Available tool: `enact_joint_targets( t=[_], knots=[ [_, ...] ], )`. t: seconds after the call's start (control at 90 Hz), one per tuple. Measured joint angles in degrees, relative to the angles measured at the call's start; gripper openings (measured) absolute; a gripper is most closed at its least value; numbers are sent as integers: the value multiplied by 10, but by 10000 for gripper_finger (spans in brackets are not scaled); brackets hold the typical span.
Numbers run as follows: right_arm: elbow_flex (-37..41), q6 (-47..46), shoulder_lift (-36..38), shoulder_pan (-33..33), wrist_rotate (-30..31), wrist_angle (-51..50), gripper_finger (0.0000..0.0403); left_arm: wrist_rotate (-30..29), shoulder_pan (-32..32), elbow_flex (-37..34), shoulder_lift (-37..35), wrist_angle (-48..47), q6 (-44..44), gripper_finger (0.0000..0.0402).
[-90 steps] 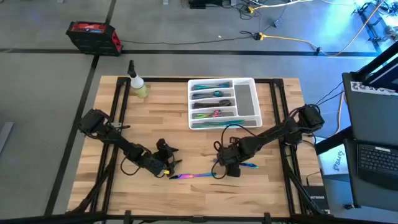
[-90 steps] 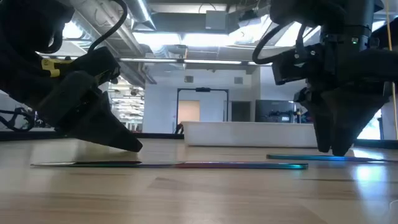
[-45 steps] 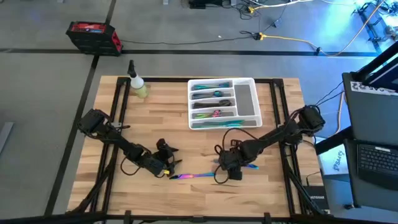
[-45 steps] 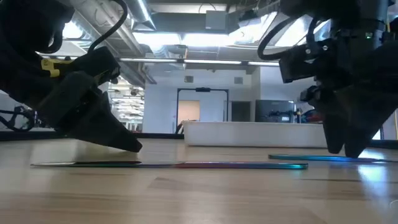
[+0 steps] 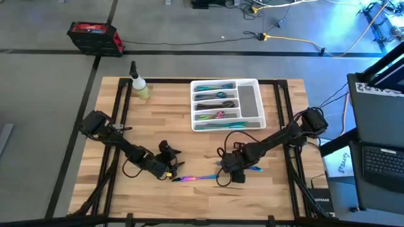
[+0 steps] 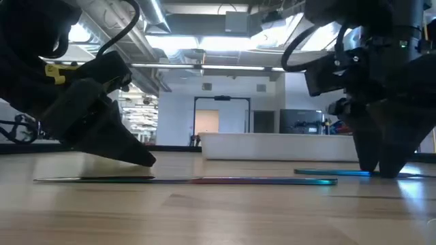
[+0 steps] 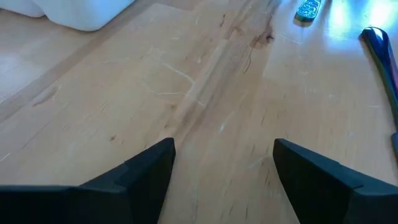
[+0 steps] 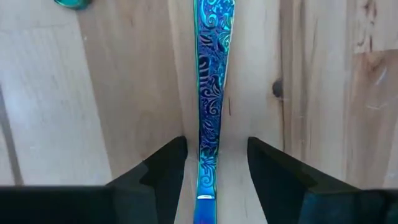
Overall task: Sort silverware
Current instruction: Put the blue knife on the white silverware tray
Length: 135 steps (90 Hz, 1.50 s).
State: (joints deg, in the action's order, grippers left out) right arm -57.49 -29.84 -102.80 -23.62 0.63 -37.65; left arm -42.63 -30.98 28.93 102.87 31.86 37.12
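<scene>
1. Silverware: two pieces lie loose on the bench (image 5: 158, 113), one blue-handled (image 8: 209, 93), one long rainbow piece (image 5: 196, 179).
2. Right tool (image 8: 210, 165) is low, fingers open astride the blue handle.
3. Left tool (image 7: 224, 168) is open, empty, near the rainbow piece.

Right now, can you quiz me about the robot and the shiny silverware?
1. True or false: the right tool has one finger on each side of a blue handle lying on the table.
2. Pick one. What is in the left tool? A: a fork. B: nothing. C: the bottle.
3. Fill the gap: the bottle stands nearer the ___ arm.

Key: 1 true. 2 B, it is open over bare wood. 3 left.
</scene>
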Motion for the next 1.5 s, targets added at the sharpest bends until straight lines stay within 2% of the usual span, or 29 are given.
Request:
enact_joint_targets(
  t=[0.133,0.422,0.922,1.5],
  knots=[
    [0,-6,-1,0,-2,0,145,0,0,0,0,0,0,263],
    [0,-8,-2,0,-8,6,83,0,0,0,0,0,0,263],
    [1,-14,-2,0,-6,7,30,0,0,0,0,0,0,263],
    [4,-18,18,0,-5,3,21,0,0,0,0,0,0,263]
  ],
)
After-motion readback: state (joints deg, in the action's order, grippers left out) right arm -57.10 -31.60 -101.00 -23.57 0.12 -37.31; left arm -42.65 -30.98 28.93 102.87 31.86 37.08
